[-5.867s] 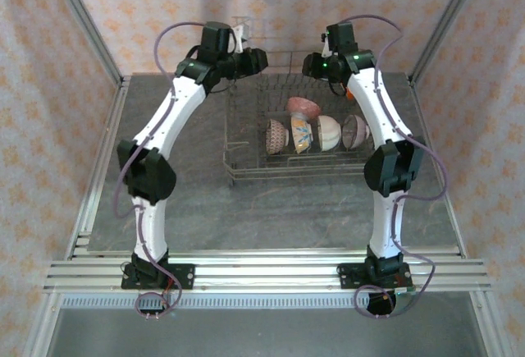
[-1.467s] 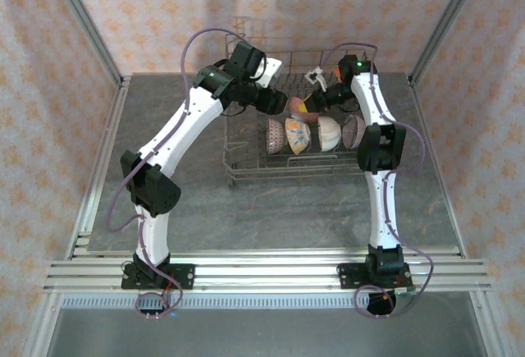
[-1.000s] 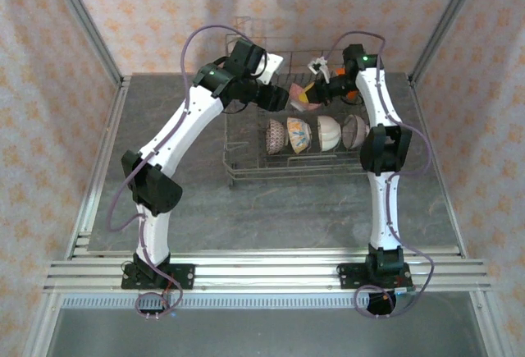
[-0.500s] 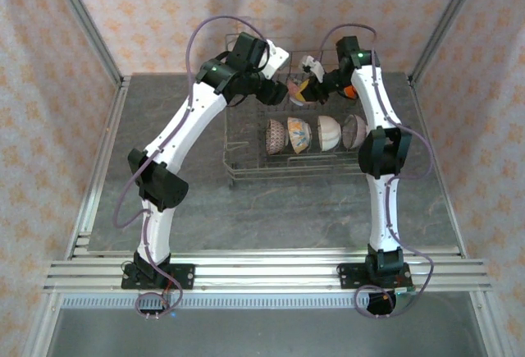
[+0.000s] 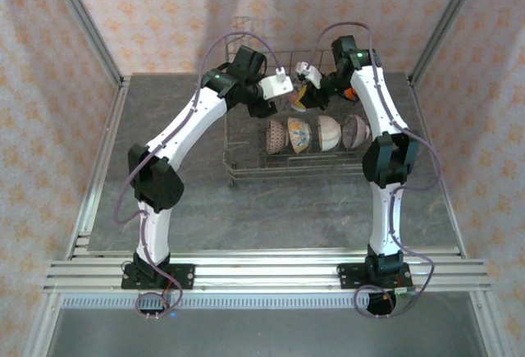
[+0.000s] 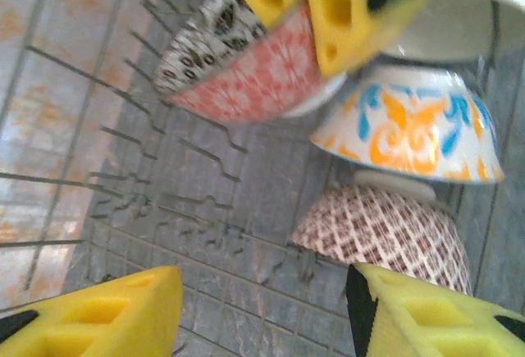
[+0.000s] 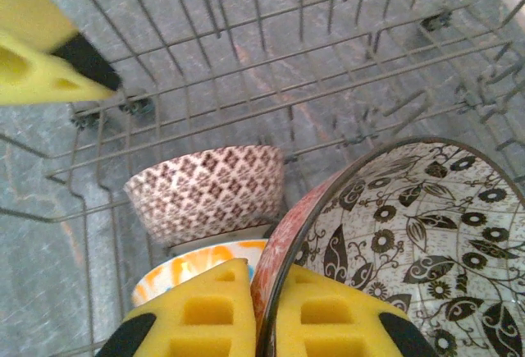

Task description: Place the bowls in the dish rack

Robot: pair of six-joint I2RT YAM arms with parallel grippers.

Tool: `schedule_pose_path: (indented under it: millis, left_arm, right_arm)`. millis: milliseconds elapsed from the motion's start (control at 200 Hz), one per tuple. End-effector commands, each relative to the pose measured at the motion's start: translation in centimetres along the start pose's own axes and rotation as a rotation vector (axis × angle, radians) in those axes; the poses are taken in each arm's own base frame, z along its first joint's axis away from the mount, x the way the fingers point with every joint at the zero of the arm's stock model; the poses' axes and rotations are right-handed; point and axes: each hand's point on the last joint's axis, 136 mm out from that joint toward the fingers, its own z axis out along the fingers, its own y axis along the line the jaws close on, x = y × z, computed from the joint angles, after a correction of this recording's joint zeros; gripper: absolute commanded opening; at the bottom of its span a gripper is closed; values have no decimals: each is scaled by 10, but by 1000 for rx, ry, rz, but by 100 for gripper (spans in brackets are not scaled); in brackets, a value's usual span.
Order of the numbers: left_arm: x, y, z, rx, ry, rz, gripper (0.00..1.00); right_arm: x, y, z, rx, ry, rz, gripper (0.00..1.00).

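Note:
The dish rack [image 5: 246,160] stands at the back of the table, and a row of bowls [image 5: 328,132] is set on edge in its tines. My right gripper [image 7: 267,316] is shut on the rim of a bowl [image 7: 410,234] that is red-patterned outside and black floral inside, holding it above the rack floor [image 5: 299,99]. Just below it are the mauve lattice bowl [image 7: 209,193] and the orange-and-blue floral bowl [image 6: 410,127]. My left gripper [image 6: 262,316] hangs open over the rack's left part with nothing between its fingers, close beside the held bowl [image 6: 238,70].
Upright wire tines [image 7: 246,61] and wire sides stand below both grippers. A white bowl [image 6: 472,12] sits beside the floral one. An orange bowl [image 5: 351,92] shows behind the right arm. Grey tabletop [image 5: 287,209] lies in front of the rack.
My right gripper has lifted the red-patterned bowl up and slightly back. The left arm has swung right toward that bowl, and its jaws have widened a little.

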Motion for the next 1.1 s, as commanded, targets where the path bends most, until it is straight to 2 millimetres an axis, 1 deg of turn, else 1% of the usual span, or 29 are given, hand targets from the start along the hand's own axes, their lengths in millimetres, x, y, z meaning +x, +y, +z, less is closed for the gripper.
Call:
schedule_pose_path:
  millis: [0, 120, 205, 315, 375, 500, 641, 686, 816, 951, 1096]
  left_arm:
    - [-32, 11, -41, -90, -197, 205, 58]
    - [-31, 6, -44, -61, -278, 220, 58]
    - [-25, -3, -38, -36, -277, 260, 57]
    - [-18, -11, -31, -22, -280, 322, 57]
    - [-16, -14, -28, -26, -291, 355, 57]
    - [-20, -17, -27, -53, -341, 412, 56]
    - [-27, -16, -31, -123, -411, 464, 58]
    - [-28, -19, -33, -123, -420, 488, 58]
    - [-31, -21, -38, -153, -456, 531, 58]
    - [-29, -28, -36, -159, -477, 596, 58]
    - [-25, -40, -32, -123, -486, 649, 57]
  right_arm:
    - [-16, 28, -23, 2, 4, -88, 0]
    - [-9, 42, -24, -5, 32, -115, 0]
    - [-3, 50, -25, 1, 55, -141, 0]
    - [1, 54, -25, 24, 75, -180, 0]
    - [4, 53, -26, 42, 97, -197, 0]
    - [4, 53, -27, 57, 119, -217, 0]
    - [0, 65, -27, 37, 118, -262, 0]
    - [-1, 69, -25, 33, 113, -274, 0]
    - [9, 78, -19, 22, 142, -297, 0]
    - [17, 84, -16, 29, 173, -330, 0]
    - [16, 88, -18, 49, 186, -383, 0]
